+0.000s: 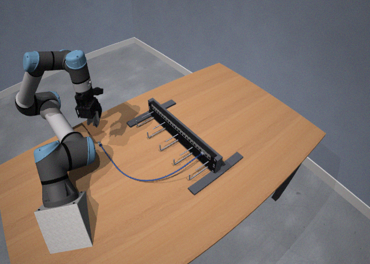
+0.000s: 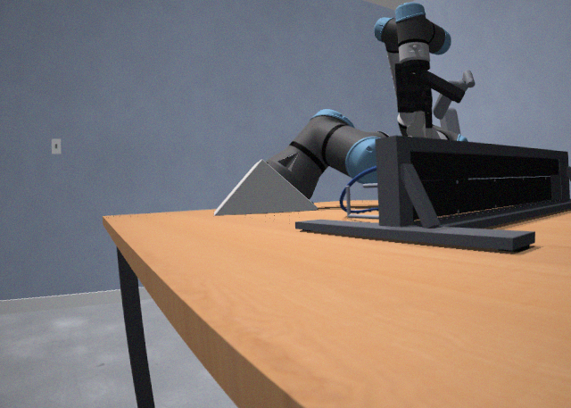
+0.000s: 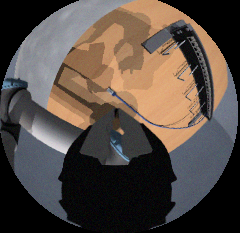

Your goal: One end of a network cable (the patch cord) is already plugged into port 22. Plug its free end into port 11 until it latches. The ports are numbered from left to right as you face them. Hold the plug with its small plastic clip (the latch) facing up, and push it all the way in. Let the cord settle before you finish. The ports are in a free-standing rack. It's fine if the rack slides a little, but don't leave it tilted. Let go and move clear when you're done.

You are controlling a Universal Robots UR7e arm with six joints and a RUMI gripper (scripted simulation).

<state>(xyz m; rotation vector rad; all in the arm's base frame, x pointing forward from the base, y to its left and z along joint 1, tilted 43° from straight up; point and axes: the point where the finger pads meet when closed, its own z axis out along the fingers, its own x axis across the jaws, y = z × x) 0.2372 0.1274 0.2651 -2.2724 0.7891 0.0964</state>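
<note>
- Tool (image 1: 95, 125) (image 3: 116, 108): fully closed, nothing gripped; its fingertips hidden behind rack (image 2: 395, 182) in exterior view.
- Free plug (image 1: 99, 143) (image 3: 113, 93): on surface (image 1: 239, 112) (image 2: 322, 274) (image 3: 150, 88), below and apart from tool; latch too small to make out.
- Cord (image 1: 143, 180) (image 2: 343, 195) (image 3: 155, 124): partly hidden by rack, exterior view.

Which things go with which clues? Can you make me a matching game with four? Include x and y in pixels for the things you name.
1. Cord (image 1: 143, 180) (image 3: 159, 126)
2. Gripper (image 1: 95, 124) (image 3: 116, 108)
3. Rack (image 1: 219, 164) (image 2: 395, 182) (image 3: 210, 100)
4. Free plug (image 1: 99, 143) (image 3: 111, 91)

A. Black frame, standing upright on two flat feet
B. Blue and curved
C. Lying on the table, not in any port
D. Shut, holding nothing

Right pairs: 1-B, 2-D, 3-A, 4-C
</note>
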